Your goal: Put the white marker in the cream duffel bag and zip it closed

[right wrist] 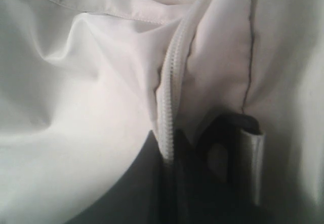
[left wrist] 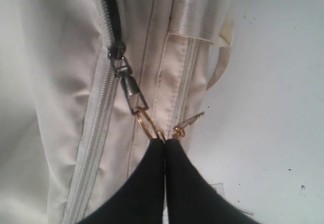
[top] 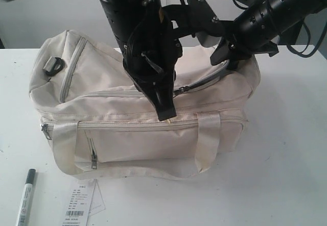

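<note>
The cream duffel bag [top: 127, 118] lies on the white table. The white marker [top: 25, 199], black-capped, rests on the table in front of the bag's left end, away from both grippers. My left gripper [top: 166, 114] [left wrist: 165, 142] reaches down over the bag's middle, shut on the gold ring [left wrist: 146, 124] of the top zipper's metal pull [left wrist: 132, 92]. Beyond the slider [left wrist: 117, 50] the zipper shows a dark gap [top: 199, 84]. My right gripper [top: 225, 58] [right wrist: 169, 155] is at the bag's right end, shut on the zipper's end [right wrist: 169, 97].
A white paper tag with a barcode [top: 79, 205] lies by the marker. A strap handle [top: 207, 144] hangs down the bag's front. A front pocket zipper [top: 92, 152] is closed. A black ring with a strap loop [right wrist: 228, 143] sits beside the right gripper.
</note>
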Controlling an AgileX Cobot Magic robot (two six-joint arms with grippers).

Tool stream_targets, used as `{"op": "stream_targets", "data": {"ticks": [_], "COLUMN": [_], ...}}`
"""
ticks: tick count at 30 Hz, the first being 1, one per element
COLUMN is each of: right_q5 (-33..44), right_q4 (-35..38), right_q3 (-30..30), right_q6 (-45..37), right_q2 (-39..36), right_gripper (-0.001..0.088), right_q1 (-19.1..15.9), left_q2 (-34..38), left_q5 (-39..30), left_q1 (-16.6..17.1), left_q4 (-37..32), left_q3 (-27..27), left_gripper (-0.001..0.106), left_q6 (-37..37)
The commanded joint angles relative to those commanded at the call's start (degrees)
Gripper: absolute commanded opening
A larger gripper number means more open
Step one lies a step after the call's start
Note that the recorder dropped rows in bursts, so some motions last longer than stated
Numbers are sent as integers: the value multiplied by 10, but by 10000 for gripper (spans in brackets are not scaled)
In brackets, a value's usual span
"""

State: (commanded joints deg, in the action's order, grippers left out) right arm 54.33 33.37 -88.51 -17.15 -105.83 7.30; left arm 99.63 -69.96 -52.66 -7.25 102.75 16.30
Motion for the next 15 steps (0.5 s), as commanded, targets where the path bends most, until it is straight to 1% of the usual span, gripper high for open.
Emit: {"op": "stream_targets", "data": {"ticks": [8,15], "right_q5": [2,-4], "right_q4": [0,-1], "right_q3": [0,0], "right_q6": [0,0], "right_q2": [2,9], "right_gripper": [0,0], "right_q1": [0,0], "left_q2": [-10,-10], "left_q5": [0,0], "left_q1": [10,23], "left_q4": [3,24], "left_q3": [-2,-36], "left_gripper": [0,0], "left_q6": [-14,-14]}}
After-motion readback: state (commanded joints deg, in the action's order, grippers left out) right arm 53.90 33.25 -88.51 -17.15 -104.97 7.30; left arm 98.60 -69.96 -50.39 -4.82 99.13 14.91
